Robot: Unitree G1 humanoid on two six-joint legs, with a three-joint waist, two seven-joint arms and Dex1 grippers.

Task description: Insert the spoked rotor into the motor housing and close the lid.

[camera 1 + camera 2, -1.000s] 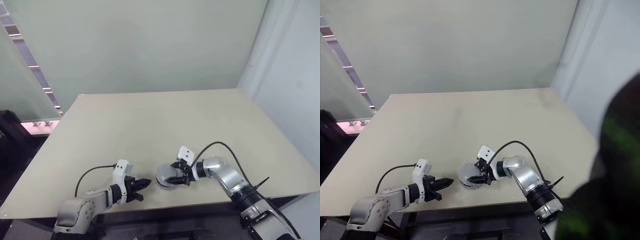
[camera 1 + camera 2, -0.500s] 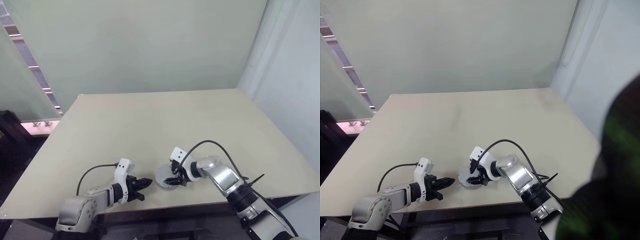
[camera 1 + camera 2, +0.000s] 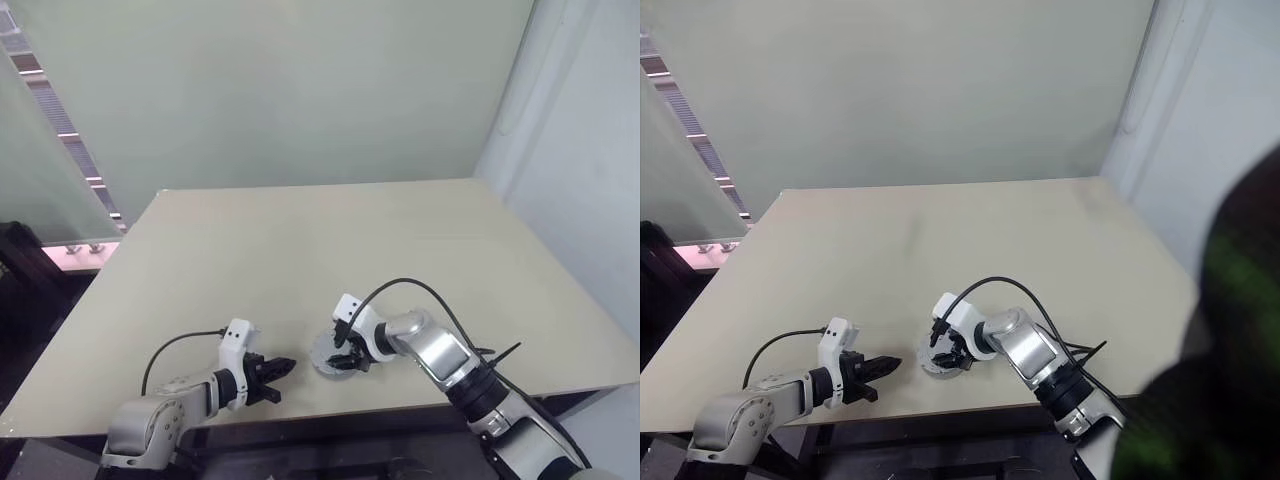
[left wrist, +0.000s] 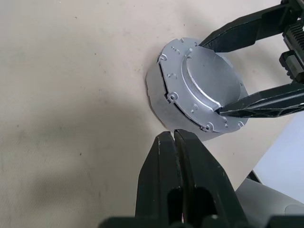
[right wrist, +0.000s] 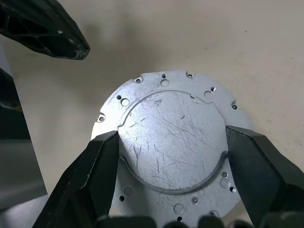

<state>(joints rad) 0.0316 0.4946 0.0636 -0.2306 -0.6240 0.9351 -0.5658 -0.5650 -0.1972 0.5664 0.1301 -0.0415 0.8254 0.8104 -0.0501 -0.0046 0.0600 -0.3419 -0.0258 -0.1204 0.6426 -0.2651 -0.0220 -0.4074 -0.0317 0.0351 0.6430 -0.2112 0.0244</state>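
The motor housing (image 4: 157, 97) stands on the table near its front edge, with the lid (image 5: 166, 102) lying flat on top of it. My right gripper (image 5: 171, 137) comes down on it from the right. Its two black fingers (image 5: 92, 171) press on opposite sides of the lid's raised round hub. My left gripper (image 4: 173, 137) is shut and empty, its tip just short of the housing's side wall, on the left of it. In the head views the housing (image 3: 322, 358) sits between the left gripper (image 3: 285, 366) and the right gripper (image 3: 346, 358). The spoked rotor is hidden.
The beige table (image 3: 330, 250) stretches wide and bare behind the housing. Its front edge (image 3: 330, 410) runs close under both grippers. A pale wall (image 3: 300, 90) rises behind the table.
My right wrist has turned and its forearm has swung in towards the housing, with the fingers staying at the lid. The left gripper has drawn back a little to the left and stayed shut.
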